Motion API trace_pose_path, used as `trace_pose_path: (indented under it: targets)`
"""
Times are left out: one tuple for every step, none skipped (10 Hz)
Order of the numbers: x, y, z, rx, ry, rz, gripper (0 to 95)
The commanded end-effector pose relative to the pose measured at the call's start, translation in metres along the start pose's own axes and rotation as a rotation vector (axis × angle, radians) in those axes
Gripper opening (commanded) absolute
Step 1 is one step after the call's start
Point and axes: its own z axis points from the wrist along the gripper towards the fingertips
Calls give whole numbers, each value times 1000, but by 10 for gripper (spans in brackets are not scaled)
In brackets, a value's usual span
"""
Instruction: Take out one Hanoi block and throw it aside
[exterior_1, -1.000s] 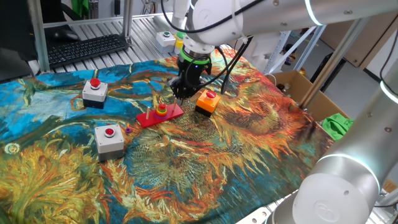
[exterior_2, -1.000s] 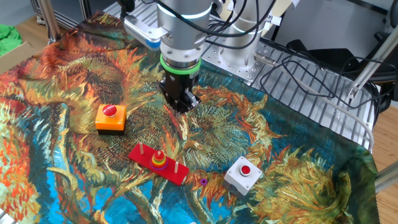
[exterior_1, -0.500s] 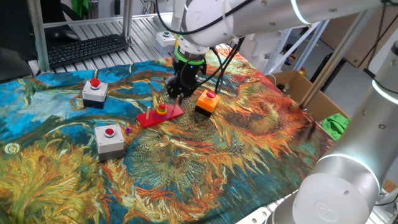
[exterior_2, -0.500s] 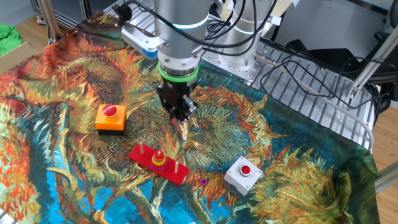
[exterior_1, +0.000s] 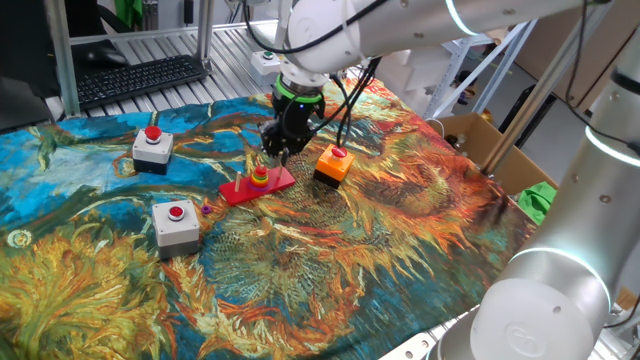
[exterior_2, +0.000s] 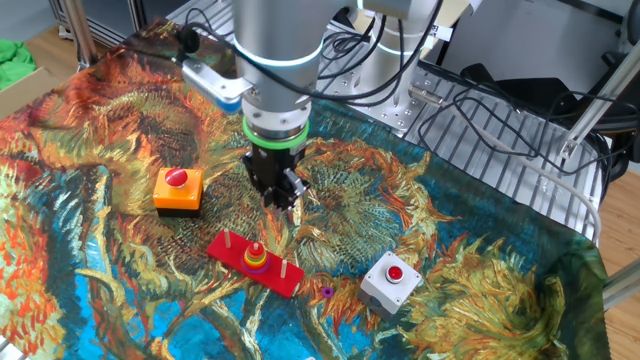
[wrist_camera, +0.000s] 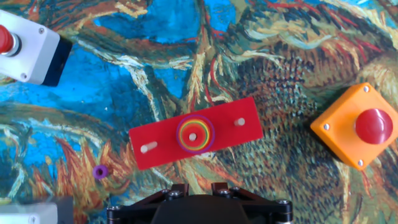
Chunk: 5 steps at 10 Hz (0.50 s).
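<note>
Red Hanoi base (wrist_camera: 196, 133) lies below the pincer (exterior_2: 278, 194).

Painted cloth (exterior_2: 470, 270) (boxes, red base (exterior_2: 254, 262))

Robotics lab, aluminium frame (exterior_1: 62, 50) (cables (exterior_2: 500, 110) trailing)

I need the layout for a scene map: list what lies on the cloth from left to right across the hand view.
White button box at top left → small purple ring → red Hanoi base, with the stacked rings on its middle peg → orange button box at the right edge.
</note>
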Motion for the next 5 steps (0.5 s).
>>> trace_pose_path:
  targets:
    - [-4, 1, 4, -2, 0, 3, 380]
    - [-8, 2, 8, -5, -1, 11, 380]
    - [-10, 2, 10, -6, -2, 12, 380]
    - [-13, 3, 13, -10, -2, 16, 380]
    - [-14, 3, 13, -11, -1, 17, 380]
